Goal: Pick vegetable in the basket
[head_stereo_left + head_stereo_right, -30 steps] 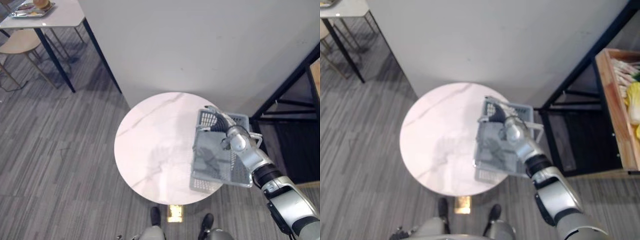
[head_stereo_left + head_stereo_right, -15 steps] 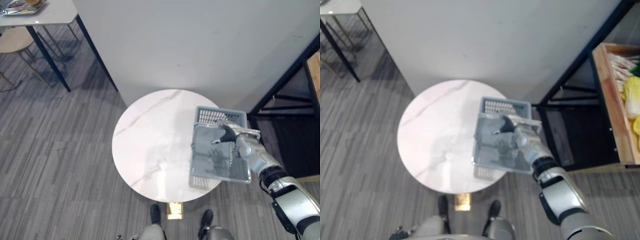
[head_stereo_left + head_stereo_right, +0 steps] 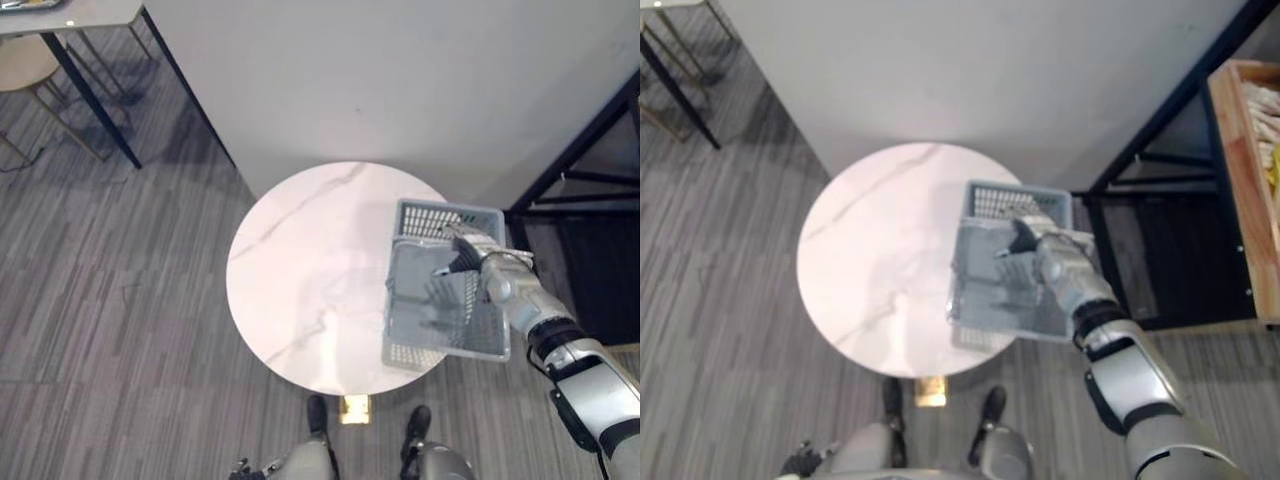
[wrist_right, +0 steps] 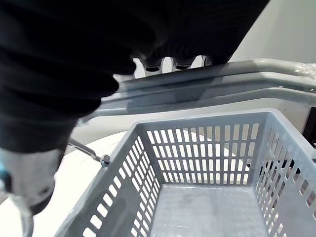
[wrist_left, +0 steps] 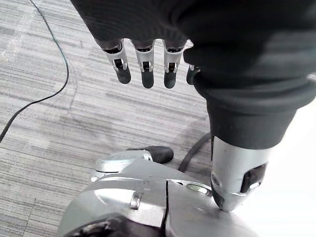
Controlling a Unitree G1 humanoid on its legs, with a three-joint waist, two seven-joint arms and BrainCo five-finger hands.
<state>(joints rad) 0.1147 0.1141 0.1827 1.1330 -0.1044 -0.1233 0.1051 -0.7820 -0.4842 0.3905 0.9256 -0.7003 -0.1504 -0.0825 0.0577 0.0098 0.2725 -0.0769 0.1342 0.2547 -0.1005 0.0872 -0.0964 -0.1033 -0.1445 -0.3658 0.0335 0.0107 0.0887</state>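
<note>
A grey slotted plastic basket (image 3: 440, 330) hangs over the right edge of the round white marble table (image 3: 300, 280). It is empty inside (image 4: 197, 158). My right hand (image 3: 497, 275) is at the basket's far right side, with its fingers (image 4: 153, 63) open at the two grey handles (image 4: 237, 84). Pale and yellow vegetables (image 3: 1270, 110) lie in a wooden crate (image 3: 1240, 200) on the rack to the right. My left hand (image 5: 143, 59) hangs low above the striped carpet with its fingers straight and nothing in it.
A black metal rack frame (image 3: 570, 170) stands right of the table and holds the crate. A white wall (image 3: 400, 80) rises just behind the table. Another table with dark legs (image 3: 90, 60) and a chair (image 3: 20, 70) stand at the far left.
The basket has stayed as it was on the table. My right hand has moved lower. The camera has shifted a little as well.
</note>
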